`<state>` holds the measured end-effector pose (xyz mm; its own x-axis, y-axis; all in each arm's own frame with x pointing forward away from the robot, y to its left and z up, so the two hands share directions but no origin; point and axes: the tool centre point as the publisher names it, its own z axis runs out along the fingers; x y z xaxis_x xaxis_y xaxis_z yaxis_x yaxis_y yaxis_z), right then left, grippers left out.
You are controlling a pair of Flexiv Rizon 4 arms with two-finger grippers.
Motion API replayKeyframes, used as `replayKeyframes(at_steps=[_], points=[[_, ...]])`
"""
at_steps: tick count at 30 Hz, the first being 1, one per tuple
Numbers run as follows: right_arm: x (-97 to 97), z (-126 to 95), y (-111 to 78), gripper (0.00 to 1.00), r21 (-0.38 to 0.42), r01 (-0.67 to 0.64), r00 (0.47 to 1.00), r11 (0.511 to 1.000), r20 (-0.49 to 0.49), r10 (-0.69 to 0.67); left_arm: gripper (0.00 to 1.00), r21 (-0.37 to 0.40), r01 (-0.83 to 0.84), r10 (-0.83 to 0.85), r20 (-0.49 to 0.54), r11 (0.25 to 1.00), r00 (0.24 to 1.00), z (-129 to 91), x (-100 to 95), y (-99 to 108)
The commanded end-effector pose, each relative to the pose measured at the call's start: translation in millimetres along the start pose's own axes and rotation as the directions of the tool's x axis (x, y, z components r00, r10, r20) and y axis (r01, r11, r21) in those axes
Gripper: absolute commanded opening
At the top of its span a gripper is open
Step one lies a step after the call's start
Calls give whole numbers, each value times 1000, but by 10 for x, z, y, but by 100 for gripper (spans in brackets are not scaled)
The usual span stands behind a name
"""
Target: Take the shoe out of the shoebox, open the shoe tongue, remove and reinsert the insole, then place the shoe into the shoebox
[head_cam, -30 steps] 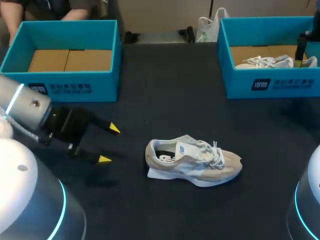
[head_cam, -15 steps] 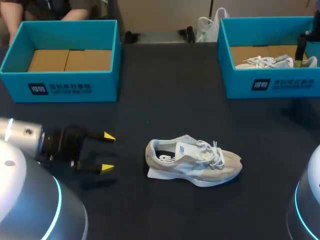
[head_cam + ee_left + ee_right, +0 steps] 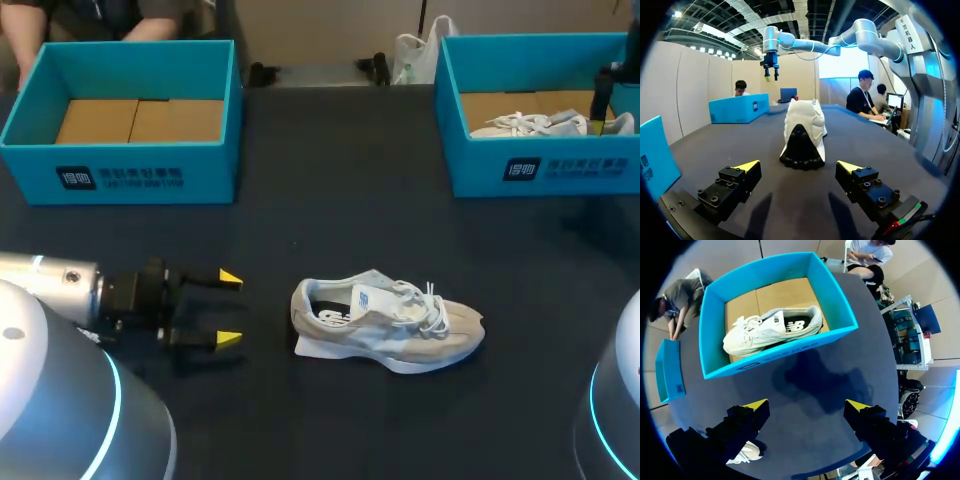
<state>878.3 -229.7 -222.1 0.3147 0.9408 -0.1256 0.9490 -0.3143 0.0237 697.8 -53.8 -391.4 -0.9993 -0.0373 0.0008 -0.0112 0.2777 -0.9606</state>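
left gripper lines up on the sneaker's heel

since the earlier frames the left arm has swung round and slid nearer, so the left gripper (image 3: pixel 230 308) now points level at the sneaker's heel.

black cloth-covered table (image 3: pixel 330 190) carries everything. an empty teal cardboard shoebox (image 3: pixel 150 172) stands well behind the sneaker on its heel side. a second teal shoebox (image 3: pixel 540 165), well behind its toe side, holds a white sneaker (image 3: pixel 772 330).

the beige low-top sneaker (image 3: pixel 385 325) lies out on the cloth, upright on its sole. it looks light, with a soft upper that will give, a firmer sole and loose laces that may snag. the heel collar seems the best hold.

left gripper: jaws wide apart, empty, just short of the heel, not touching. right gripper (image 3: pixel 807 405): spread wide, empty, above the second box, well apart from the beige sneaker.
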Motion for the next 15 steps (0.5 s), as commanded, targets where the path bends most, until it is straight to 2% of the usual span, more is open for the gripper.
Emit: replayKeyframes(at_steps=[1, 4, 13, 15], points=[[1, 1, -4, 100, -1, 0, 1000, 1000, 1, 0, 100, 19, 4, -4, -12, 1000, 1000, 182, -2, 30], [1, 1, -4, 100, -1, 0, 1000, 1000, 1, 0, 100, 24, 10, -10, -5, 1000, 1000, 265, 16, -2], [1, 1, -4, 100, -1, 0, 1000, 1000, 1, 0, 100, 24, 10, -10, -5, 1000, 1000, 265, 16, -2], [1, 1, -4, 100, -1, 0, 1000, 1000, 1, 0, 100, -4, 1, -1, 9, 1000, 1000, 331, 28, 33]])
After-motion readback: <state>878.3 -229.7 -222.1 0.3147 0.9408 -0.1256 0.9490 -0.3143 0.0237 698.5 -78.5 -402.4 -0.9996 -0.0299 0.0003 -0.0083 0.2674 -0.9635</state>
